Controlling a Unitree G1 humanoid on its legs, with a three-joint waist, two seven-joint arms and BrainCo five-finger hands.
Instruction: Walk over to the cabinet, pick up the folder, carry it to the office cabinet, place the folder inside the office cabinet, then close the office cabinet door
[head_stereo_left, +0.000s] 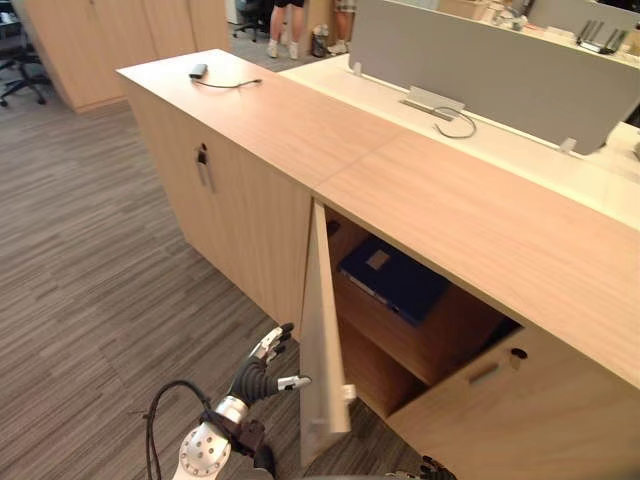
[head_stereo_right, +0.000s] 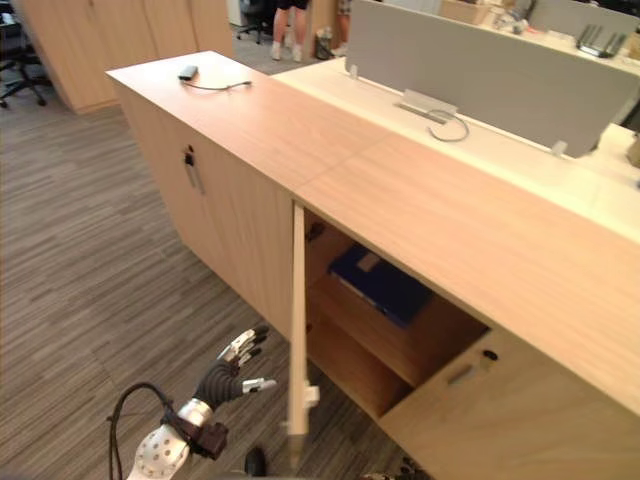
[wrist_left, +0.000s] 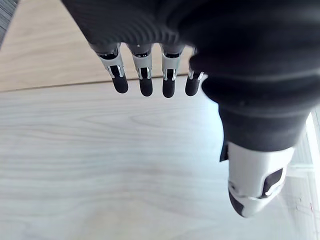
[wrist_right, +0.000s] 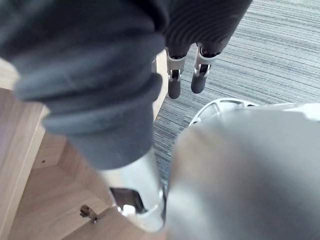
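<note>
A dark blue folder (head_stereo_left: 395, 278) lies flat on the upper shelf inside the office cabinet (head_stereo_left: 470, 225). The cabinet's left door (head_stereo_left: 322, 340) stands wide open, edge-on to me. My left hand (head_stereo_left: 258, 375) is open, its fingers (wrist_left: 145, 75) straight and spread just in front of the door's pale outer face (wrist_left: 100, 160); I cannot tell whether they touch it. My right hand (wrist_right: 182, 75) hangs low with relaxed fingers over the carpet, holding nothing, by the cabinet's lower front.
The cabinet's right door (head_stereo_left: 520, 410) is closed. A small black device with a cable (head_stereo_left: 198, 71) lies on the long cabinet top. A grey desk screen (head_stereo_left: 480, 70) stands behind it. An office chair (head_stereo_left: 20, 65) and a person's legs (head_stereo_left: 285, 25) are far back.
</note>
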